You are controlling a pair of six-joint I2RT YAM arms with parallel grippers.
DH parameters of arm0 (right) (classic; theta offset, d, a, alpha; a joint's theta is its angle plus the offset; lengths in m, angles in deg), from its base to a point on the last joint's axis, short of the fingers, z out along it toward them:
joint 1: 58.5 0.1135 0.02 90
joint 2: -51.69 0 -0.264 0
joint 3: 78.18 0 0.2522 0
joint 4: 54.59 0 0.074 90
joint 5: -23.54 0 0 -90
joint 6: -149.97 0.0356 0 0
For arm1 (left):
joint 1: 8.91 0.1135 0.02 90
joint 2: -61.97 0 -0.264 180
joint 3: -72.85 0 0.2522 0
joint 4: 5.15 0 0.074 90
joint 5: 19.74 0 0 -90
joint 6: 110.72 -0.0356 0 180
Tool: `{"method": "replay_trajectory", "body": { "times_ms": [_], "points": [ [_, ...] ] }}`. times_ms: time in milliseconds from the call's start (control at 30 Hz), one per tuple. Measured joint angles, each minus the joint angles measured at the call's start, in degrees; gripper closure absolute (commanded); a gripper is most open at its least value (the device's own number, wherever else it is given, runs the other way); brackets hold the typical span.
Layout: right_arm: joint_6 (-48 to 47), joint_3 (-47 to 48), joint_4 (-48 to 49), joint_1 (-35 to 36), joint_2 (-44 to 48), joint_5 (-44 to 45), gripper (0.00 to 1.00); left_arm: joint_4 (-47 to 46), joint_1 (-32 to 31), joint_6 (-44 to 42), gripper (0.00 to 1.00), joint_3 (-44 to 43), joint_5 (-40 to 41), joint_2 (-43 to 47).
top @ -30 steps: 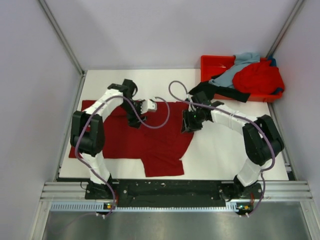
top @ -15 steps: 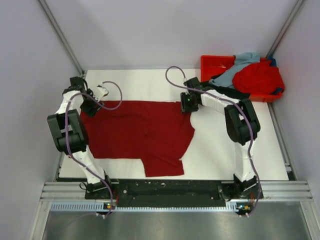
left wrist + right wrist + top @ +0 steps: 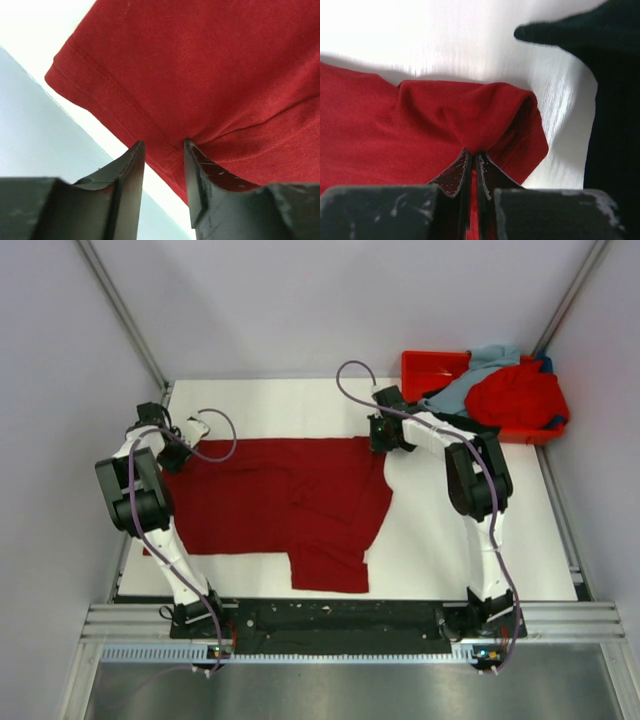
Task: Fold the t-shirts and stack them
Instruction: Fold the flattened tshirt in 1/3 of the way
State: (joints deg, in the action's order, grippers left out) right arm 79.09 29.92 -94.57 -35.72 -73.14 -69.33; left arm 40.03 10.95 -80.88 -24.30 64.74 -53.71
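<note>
Spread shirt: dark crimson t-shirt (image 3: pixel 290 505) lies flat on the white table (image 3: pixel 450 540), centre-left of the top view.
Left pincer: left gripper (image 3: pixel 162 147) at the shirt's upper-left corner, fingers apart, astride the hem.
Right pincer: right gripper (image 3: pixel 472 155) at the upper-right corner, fingers together, pinching a raised fold of crimson cloth.
Upper right: bright red t-shirt (image 3: pixel 515 395), pale grey-blue t-shirt (image 3: pixel 470 380) and black t-shirt (image 3: pixel 460 425) heaped in the orange-red tray (image 3: pixel 418 368).

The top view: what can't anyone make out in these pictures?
- Tray contents, top view: hidden beneath heaped shirts.
- Black t-shirt: mostly buried under the grey-blue t-shirt and bright red t-shirt; right wrist view cuts it off.
- Crimson t-shirt left edge, top view: behind the left arm.
</note>
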Motion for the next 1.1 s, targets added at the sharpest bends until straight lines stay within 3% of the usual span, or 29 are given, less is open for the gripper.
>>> {"method": "replay_trajectory", "body": {
  "times_ms": [67, 133, 167, 333, 367, 467, 533, 667, 800, 967, 1100],
  "points": [
    [-0.09, 1.31, -0.04, -0.15, -0.85, 0.02, 1.0, 0.37, 0.11, -0.26, 0.76, 0.0, -0.28, -0.11],
    [-0.33, 2.95, -0.04, -0.24, -1.86, 0.02, 1.0, 1.16, 0.42, -0.9, 0.96, 0.0, -0.9, -0.17],
    [-0.59, 3.85, -0.13, -0.33, -2.47, 0.02, 1.0, 1.73, 0.66, -1.44, 1.0, 0.0, -1.09, -0.17],
    [-2.12, 8.81, -0.13, -0.87, -5.75, 0.0, 0.99, 1.9, 2.16, -1.9, 0.89, 0.0, -0.72, -0.24],
    [-2.64, 9.9, -0.07, -1.01, -6.43, -0.04, 0.96, 1.79, 2.51, -1.75, 0.83, -0.07, -0.59, -0.37],
    [-4.02, 11.63, 0.0, -1.27, -7.52, -0.85, 0.88, 1.7, 3.17, -1.62, 0.51, -0.46, -0.96, -0.52],
    [-4.9, 11.8, -0.11, -1.29, -7.58, -1.29, 0.78, 1.14, 3.43, -1.68, 0.43, -0.09, -1.66, 0.28],
    [-6.75, 11.65, -0.26, -1.2, -7.08, -1.03, 0.58, 2.29, 3.76, -3.08, 0.42, 1.38, -3.48, 4.26],
    [-8.55, 7.8, -1.57, -0.46, -2.47, 0.72, 0.48, 4.59, 3.82, -6.05, 0.42, 1.38, -5.35, 7.34],
    [-8.39, 1.9, -2.29, 2.71, 7.52, 3.56, 0.52, 5.97, 3.82, -8.85, 0.44, 3.08, -6.03, 7.5],
    [-8.48, -2.25, -1.73, 8.57, 13.29, 3.06, 0.7, 5.73, 3.82, -9.05, 0.66, 3.56, -4.63, 5.22]
  ]
}}
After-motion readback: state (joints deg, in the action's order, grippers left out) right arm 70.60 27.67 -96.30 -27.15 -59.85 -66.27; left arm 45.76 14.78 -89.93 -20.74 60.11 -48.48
